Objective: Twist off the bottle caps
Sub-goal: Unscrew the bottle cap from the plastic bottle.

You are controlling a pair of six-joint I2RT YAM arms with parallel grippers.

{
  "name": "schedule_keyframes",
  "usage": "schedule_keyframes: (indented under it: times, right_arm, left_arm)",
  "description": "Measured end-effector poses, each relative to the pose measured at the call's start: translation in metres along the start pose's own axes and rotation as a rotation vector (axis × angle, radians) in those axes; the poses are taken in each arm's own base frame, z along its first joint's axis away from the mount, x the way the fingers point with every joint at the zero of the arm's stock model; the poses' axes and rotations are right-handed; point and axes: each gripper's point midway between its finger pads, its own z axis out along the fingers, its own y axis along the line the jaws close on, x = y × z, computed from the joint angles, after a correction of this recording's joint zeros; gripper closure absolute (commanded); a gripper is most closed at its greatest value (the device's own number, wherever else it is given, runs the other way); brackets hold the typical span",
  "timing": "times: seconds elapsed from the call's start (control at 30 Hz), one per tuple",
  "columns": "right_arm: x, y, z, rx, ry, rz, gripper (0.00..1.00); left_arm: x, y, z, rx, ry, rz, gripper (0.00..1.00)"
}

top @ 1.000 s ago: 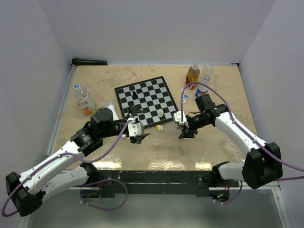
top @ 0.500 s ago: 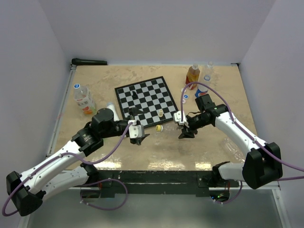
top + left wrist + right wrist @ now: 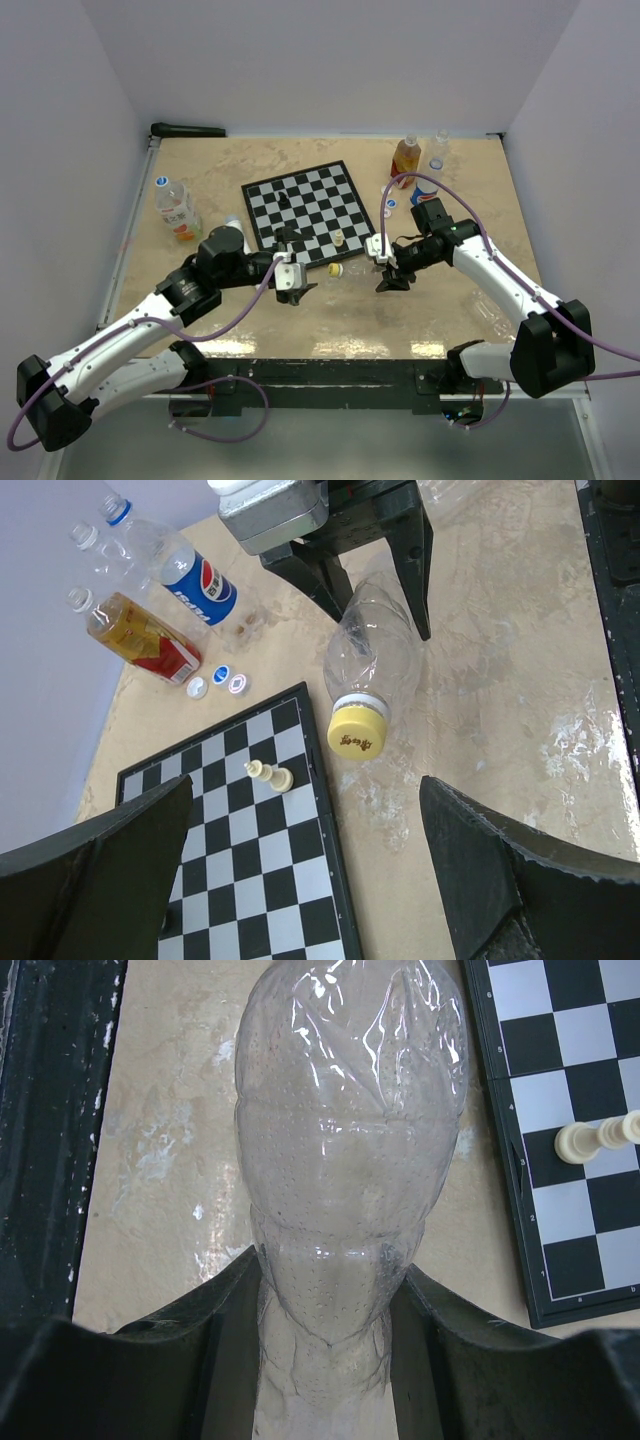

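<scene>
A clear, crumpled plastic bottle (image 3: 375, 655) is held above the table beside the chessboard's edge, its yellow cap (image 3: 358, 730) screwed on and facing my left gripper. My right gripper (image 3: 325, 1300) is shut on the bottle's body (image 3: 350, 1160), one finger on either side. My left gripper (image 3: 310, 880) stands wide open a short way in front of the cap and touches nothing. In the top view the yellow cap (image 3: 335, 269) sits between the left gripper (image 3: 297, 285) and the right gripper (image 3: 385, 272).
A chessboard (image 3: 305, 210) lies mid-table with a cream piece (image 3: 270, 775) near its edge. A Pepsi bottle (image 3: 190, 570), an orange drink bottle (image 3: 135, 635) and a clear one (image 3: 95, 540) stand at the back right, with loose caps (image 3: 221, 674) beside them. Another bottle (image 3: 172, 208) stands far left.
My left arm has edged slightly forward and right, toward the yellow cap, its gripper still open. The right gripper and the bottle have stayed put.
</scene>
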Motion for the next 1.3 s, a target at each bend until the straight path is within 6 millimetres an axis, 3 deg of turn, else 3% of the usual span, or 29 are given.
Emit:
schedule_keyframes:
  times: [0.4, 0.67, 0.87, 1.07, 1.3]
  right_arm:
    - [0.002, -0.001, 0.0, 0.004, 0.014, 0.0, 0.99]
    - [0.002, -0.001, 0.0, 0.005, 0.014, 0.0, 0.99]
    - [0.002, -0.001, 0.0, 0.005, 0.014, 0.0, 0.99]
    - [0.002, -0.001, 0.0, 0.005, 0.014, 0.0, 0.99]
    - [0.002, -0.001, 0.0, 0.005, 0.014, 0.001, 0.99]
  left_arm:
    - [0.003, -0.003, 0.006, 0.026, -0.001, 0.002, 0.01]
    - [0.004, 0.001, 0.023, 0.043, -0.033, 0.014, 0.04]
    - [0.009, -0.004, 0.037, 0.083, -0.05, -0.012, 0.16]
    - [0.028, -0.017, 0.05, 0.146, -0.017, -0.066, 0.28]
    - [0.033, -0.023, 0.053, 0.174, -0.011, -0.097, 0.44]
